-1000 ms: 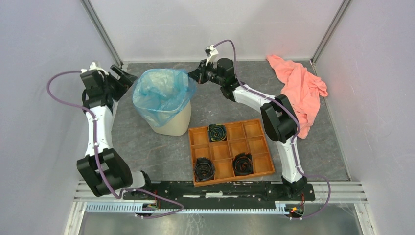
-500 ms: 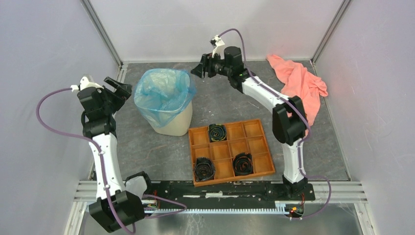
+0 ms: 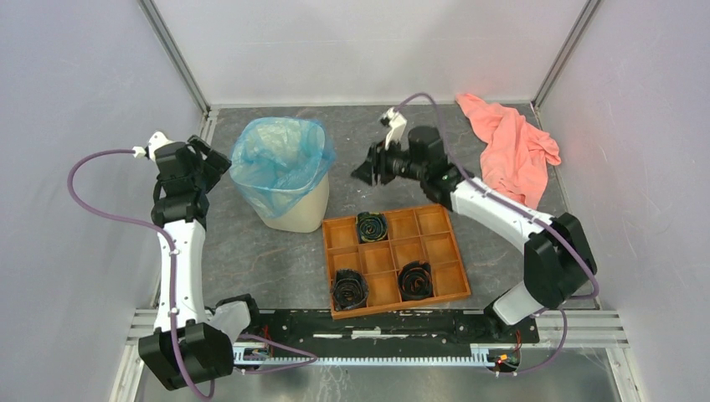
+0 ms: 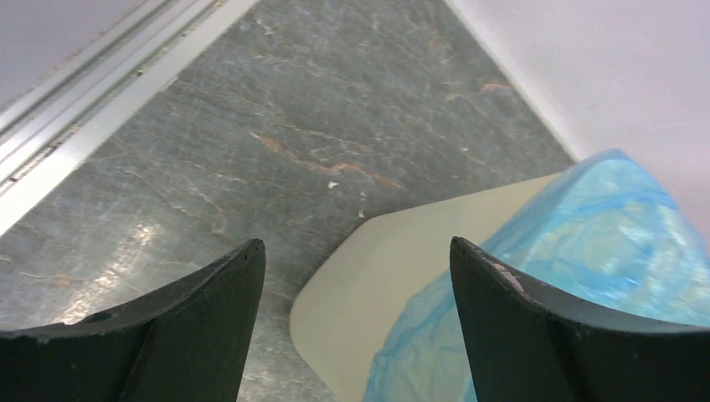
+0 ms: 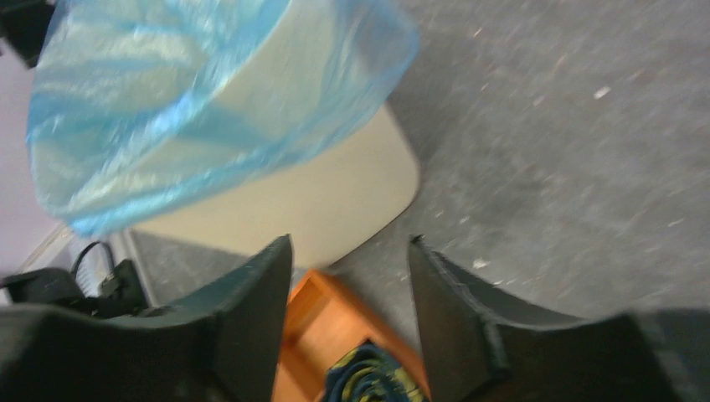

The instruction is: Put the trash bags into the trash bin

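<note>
Orange tray (image 3: 381, 289) sitting by near edge. Trash bin (image 3: 297, 209) standing toward far-left corner, trash bag (image 3: 276, 163) draping over its rim. Left pincer (image 3: 219, 159) and right pincer (image 3: 364, 173) flanking it, both spread, empty. Risk: a finger snagging the loose film, dragging bag off or tipping bin.

No writing to read in any of my three camera views.
I find no letters, numbers, labels, brand marks or signs. The cream trash bin (image 3: 300, 211) has a plain wall. The blue trash bags (image 3: 280, 157) film over its rim is unprinted, and the orange tray (image 3: 328, 260) just beside the bin is unmarked.
</note>
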